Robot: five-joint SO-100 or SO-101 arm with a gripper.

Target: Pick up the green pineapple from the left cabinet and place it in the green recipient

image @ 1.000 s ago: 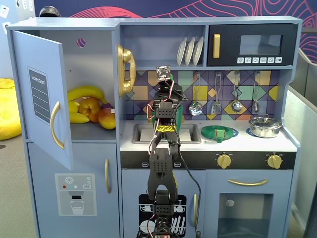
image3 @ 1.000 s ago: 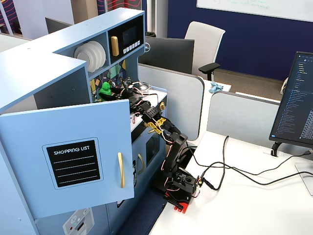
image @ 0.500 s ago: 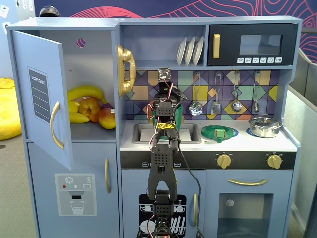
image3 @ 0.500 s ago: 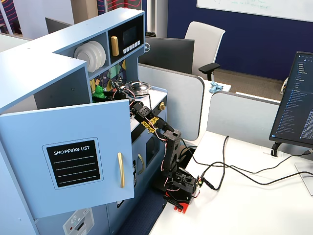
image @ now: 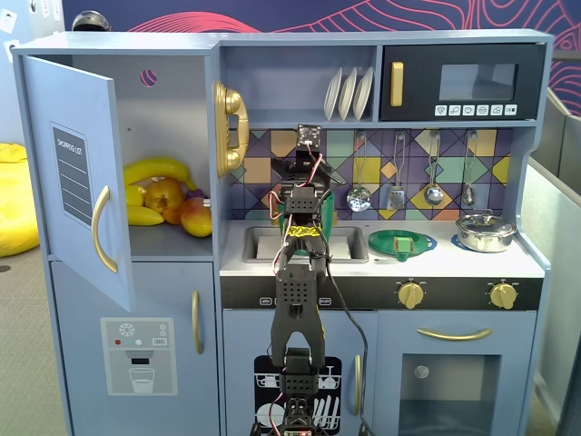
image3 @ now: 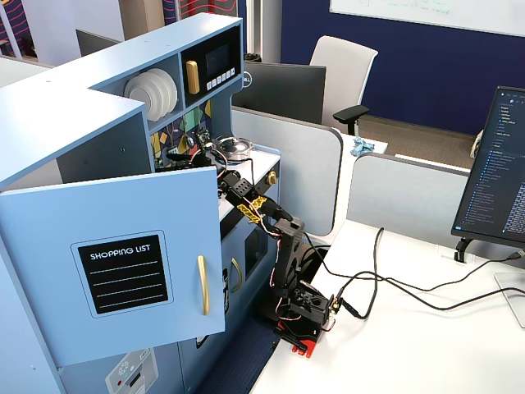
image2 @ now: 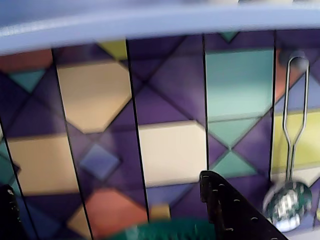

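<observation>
The arm reaches up over the sink, and in a fixed view the gripper (image: 307, 195) sits in front of the patterned back wall, masking most of the green recipient (image: 329, 202) behind it. The wrist view shows one black finger (image2: 227, 210) low against the coloured tiles, a blurred dark green rim (image2: 165, 232) at the bottom edge and a hanging ladle (image2: 289, 200) on the right; the jaws stand part open. The green pineapple cannot be made out. The left cabinet (image: 168, 145) stands with its door (image: 77, 173) swung open, with bananas (image: 156, 170) and other fruit inside
</observation>
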